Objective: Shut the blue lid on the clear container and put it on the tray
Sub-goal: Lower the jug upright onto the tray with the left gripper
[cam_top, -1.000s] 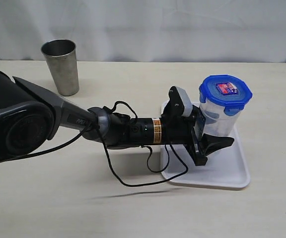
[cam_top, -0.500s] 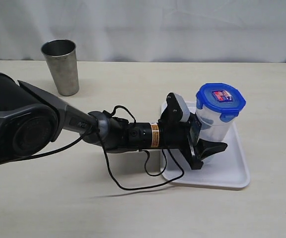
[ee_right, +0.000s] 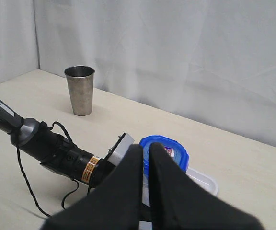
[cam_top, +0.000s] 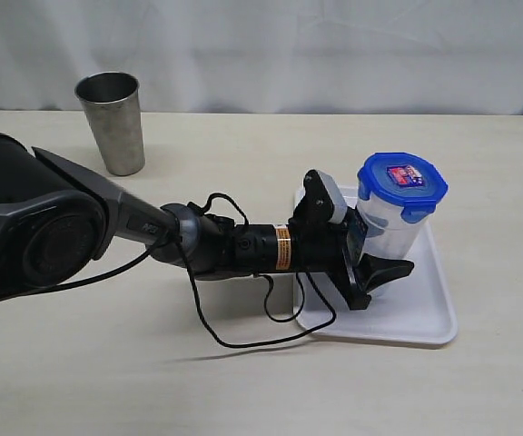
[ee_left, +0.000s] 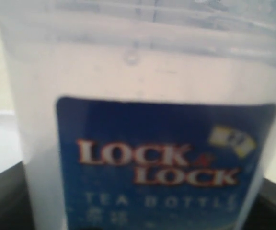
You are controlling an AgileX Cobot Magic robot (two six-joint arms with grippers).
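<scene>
Currently, exterior view: my left end effector (cam_top: 379,252) grasps the clear container (cam_top: 393,232) low, steadying it upright over the tray (cam_top: 425,318) at right; the blue lid (cam_top: 402,184) sits on top. Left wrist view: the label fills the frame, so the grasp is close. Right wrist view: my right end effector (ee_right: 145,177) is clenched empty, parked above.

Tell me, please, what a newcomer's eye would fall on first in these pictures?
The bright blue lid stands out, seated on the clear container, which is upright over the white tray on the exterior view's right. The left tool straddles the container at the end of a long black arm stretched across the table. A steel cup stands alone at the far left.
</scene>
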